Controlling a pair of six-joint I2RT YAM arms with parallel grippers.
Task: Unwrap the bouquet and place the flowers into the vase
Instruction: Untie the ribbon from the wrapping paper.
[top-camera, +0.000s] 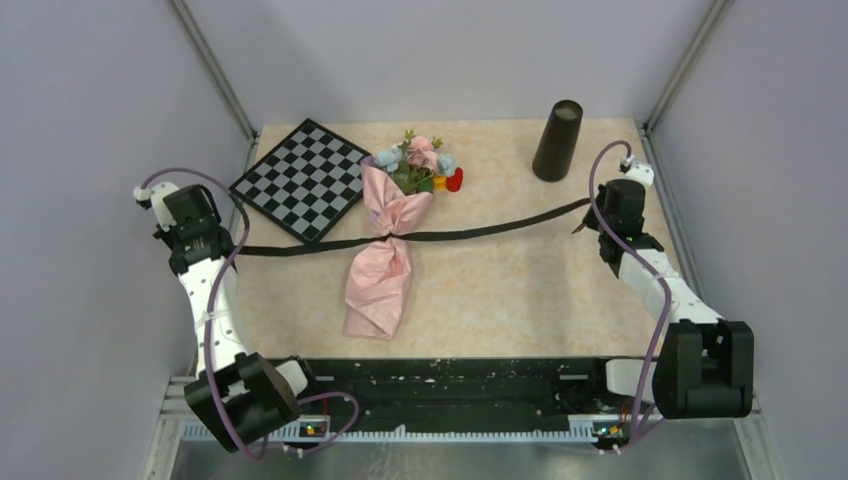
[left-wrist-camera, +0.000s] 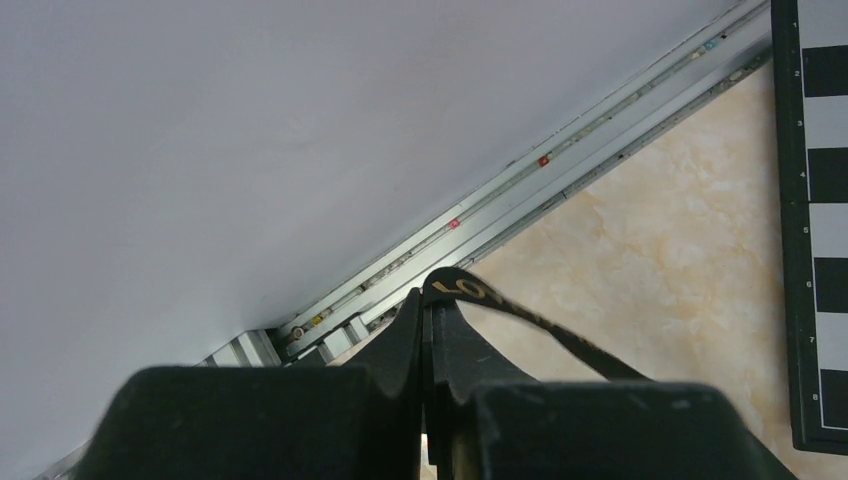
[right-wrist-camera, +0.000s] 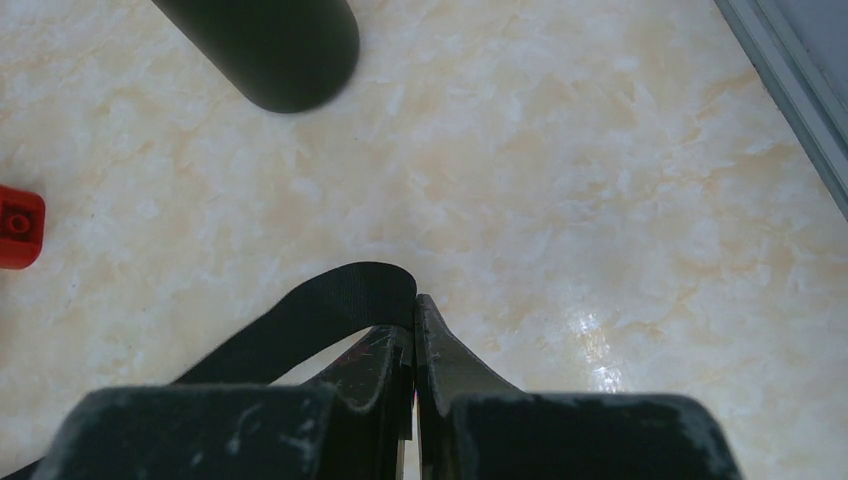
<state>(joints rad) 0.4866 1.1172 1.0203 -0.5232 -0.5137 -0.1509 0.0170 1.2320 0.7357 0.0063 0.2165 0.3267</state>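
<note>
Grippers first, from above: the left gripper (top-camera: 232, 250) at the left table edge and the right gripper (top-camera: 586, 218) at the right edge each clamp one end of a black ribbon (top-camera: 490, 232). It runs taut across the table (top-camera: 520, 290) and is knotted round the waist of the bouquet (top-camera: 388, 250). The bouquet lies flat in the middle, its flowers (top-camera: 420, 158) pointing far, with a red-and-yellow block (top-camera: 450, 182) just beside them. A checkered board (top-camera: 300, 180) lies far left. The vase (top-camera: 557, 140) stands upright far right, well apart from the bouquet.

Left wrist view: the left gripper (left-wrist-camera: 428, 300) has its jaws pressed together on the gold-lettered ribbon (left-wrist-camera: 470, 292). The board (left-wrist-camera: 815, 200) shows at the right edge.

Right wrist view: the right gripper (right-wrist-camera: 414, 315) pinches a fold of ribbon (right-wrist-camera: 320, 320). The vase (right-wrist-camera: 270, 45) stands beyond it and the block (right-wrist-camera: 18, 225) is at the left edge.
</note>
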